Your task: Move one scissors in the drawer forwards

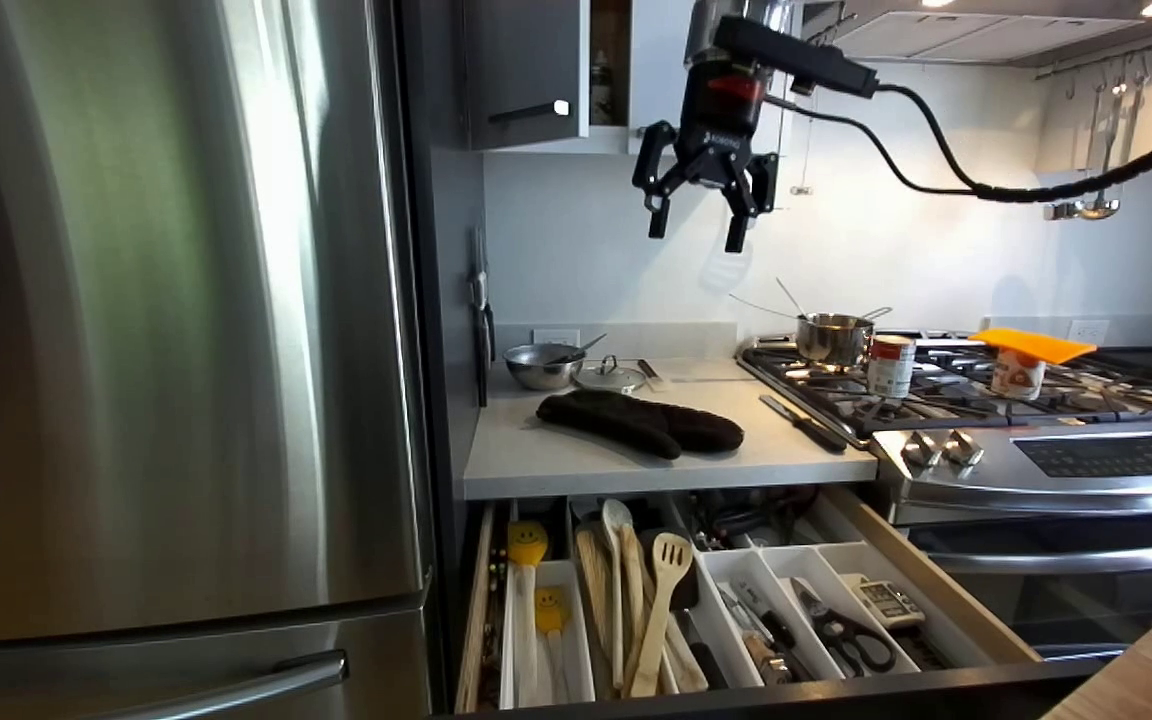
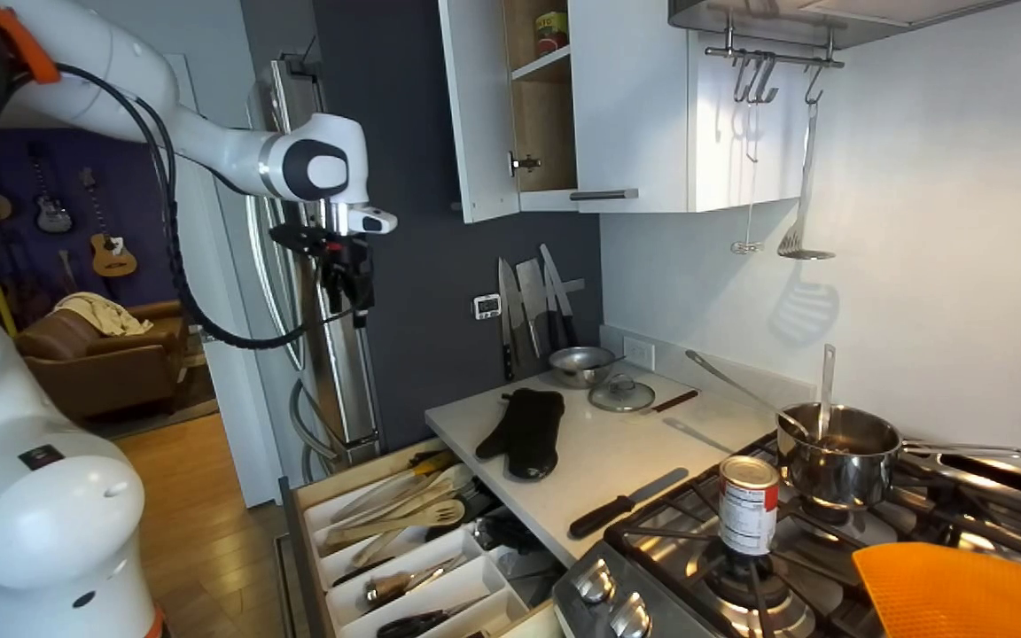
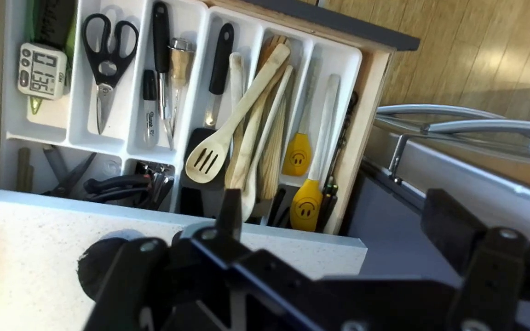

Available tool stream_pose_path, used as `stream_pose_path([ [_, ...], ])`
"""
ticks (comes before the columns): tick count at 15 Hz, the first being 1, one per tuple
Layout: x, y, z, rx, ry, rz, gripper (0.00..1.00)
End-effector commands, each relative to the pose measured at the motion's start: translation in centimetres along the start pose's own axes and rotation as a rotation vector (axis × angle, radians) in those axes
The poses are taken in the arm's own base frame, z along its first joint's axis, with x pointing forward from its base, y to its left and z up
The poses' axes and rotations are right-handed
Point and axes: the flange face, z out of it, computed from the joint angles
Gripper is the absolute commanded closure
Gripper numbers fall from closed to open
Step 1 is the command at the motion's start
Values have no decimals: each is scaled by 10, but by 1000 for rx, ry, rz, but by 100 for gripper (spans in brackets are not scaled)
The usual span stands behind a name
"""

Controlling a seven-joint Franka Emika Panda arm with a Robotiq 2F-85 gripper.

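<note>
The wide drawer [image 1: 946,575] with pale wood sides is open below the counter in both exterior views [image 2: 360,476]. Scissors with black handles [image 3: 105,90] lie in a white front compartment, beside the one with the timer, handles toward the drawer front. They also show in an exterior view [image 1: 841,632]. More dark-handled tools [image 3: 120,184], perhaps pliers or other scissors, lie in the back compartments, partly hidden under the counter edge. My gripper [image 1: 696,228] is open and empty, high above the counter. In the wrist view its fingers [image 3: 338,209] are wide apart.
Black oven mitts [image 1: 626,420] and a knife [image 2: 626,505] lie on the counter. A pot [image 1: 834,340] and cans stand on the stove. The fridge [image 1: 186,300] stands beside the drawer. A cabinet door [image 2: 481,106] hangs open above. Wooden spoons [image 3: 237,124] fill the middle compartment.
</note>
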Motion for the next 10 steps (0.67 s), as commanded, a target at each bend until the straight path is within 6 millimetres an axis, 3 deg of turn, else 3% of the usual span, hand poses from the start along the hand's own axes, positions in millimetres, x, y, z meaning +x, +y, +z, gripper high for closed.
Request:
stream_pose_path([
  [1, 26, 27, 51, 3, -13, 168, 0],
  [3, 40, 49, 77, 2, -17, 243, 0],
  [7, 63, 112, 116, 10, -11, 394, 0],
  [10, 68, 157, 140, 29, -4, 492, 0],
])
